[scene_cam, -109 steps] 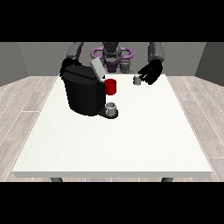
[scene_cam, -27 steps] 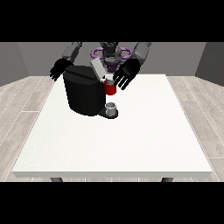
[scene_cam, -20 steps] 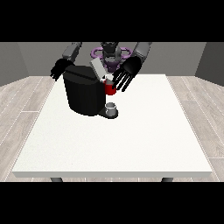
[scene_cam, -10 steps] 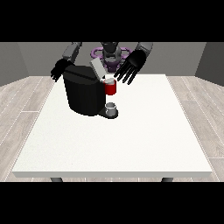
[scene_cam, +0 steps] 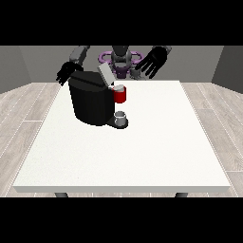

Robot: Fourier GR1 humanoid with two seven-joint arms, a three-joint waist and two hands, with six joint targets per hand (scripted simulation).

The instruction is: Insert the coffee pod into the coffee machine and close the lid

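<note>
Lifted up and back off the coffee machine [scene_cam: 92,99] since a moment ago, hand at the view's right [scene_cam: 151,61] with fingers spread and empty, coffee pod [scene_cam: 120,88] seated on top, lid [scene_cam: 105,75] upright; risk: overshooting or glancing off that tilted lid.

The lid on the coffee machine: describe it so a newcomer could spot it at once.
Find the black coffee machine on the far left part of the white table. The lid is the pale grey flap sticking up tilted from its top, just above the red pod holder; nothing else there is light and slanted.
</note>
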